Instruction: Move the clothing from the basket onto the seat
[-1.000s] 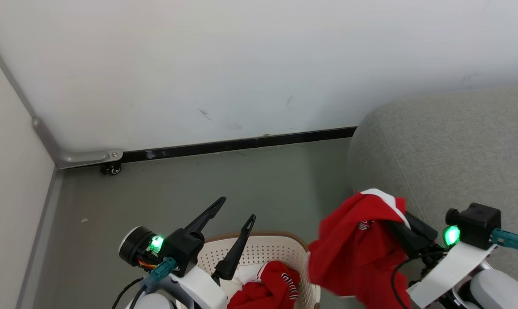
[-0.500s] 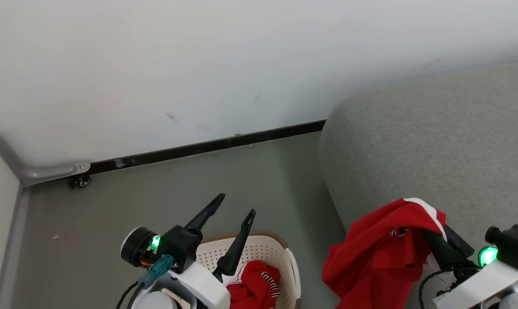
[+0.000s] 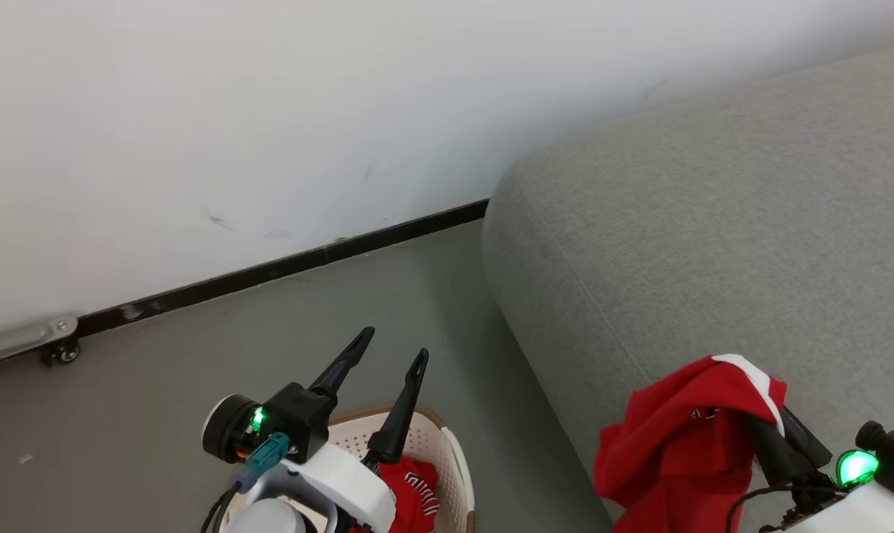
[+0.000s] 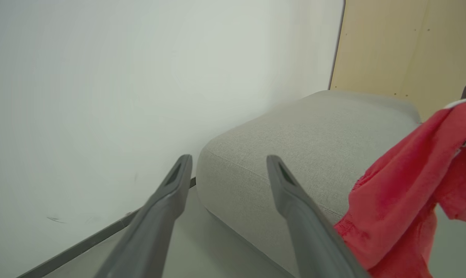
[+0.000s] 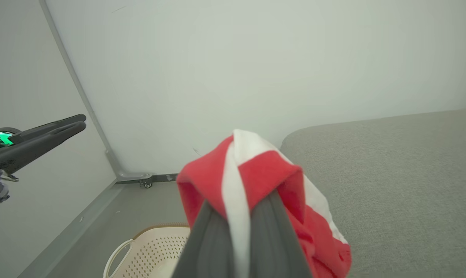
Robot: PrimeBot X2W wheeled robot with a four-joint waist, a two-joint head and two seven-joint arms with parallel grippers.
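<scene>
the right jaws are clamping tight on a fold of one red garment (image 3: 680, 444), right at its white trim band, and the cloth is hanging down from them in a loose bunch. in the head view it is hanging at the near edge of the seat (image 3: 713, 222), partly over the grey top and partly in front of the side. it is not lying on the seat yet, and whether its lower folds are brushing the upholstery i cannot tell. the left jaws are standing wide apart and holding nothing, hovering above the basket (image 3: 447, 451) with the tips pointing out over the floor (image 3: 306, 318) toward the wall. the second red garment (image 3: 414, 496), the one with black-and-white lettering, is lying crumpled inside the basket, which is sitting on the floor beside the seat.

judging by this, the task is running somewhere under half: one garment is out of the basket and almost at its place but not released, and the other is untouched. what is remaining is carrying the held piece further over the seat top, letting it go there, then fetching the one in the basket and bringing it across too.
</scene>
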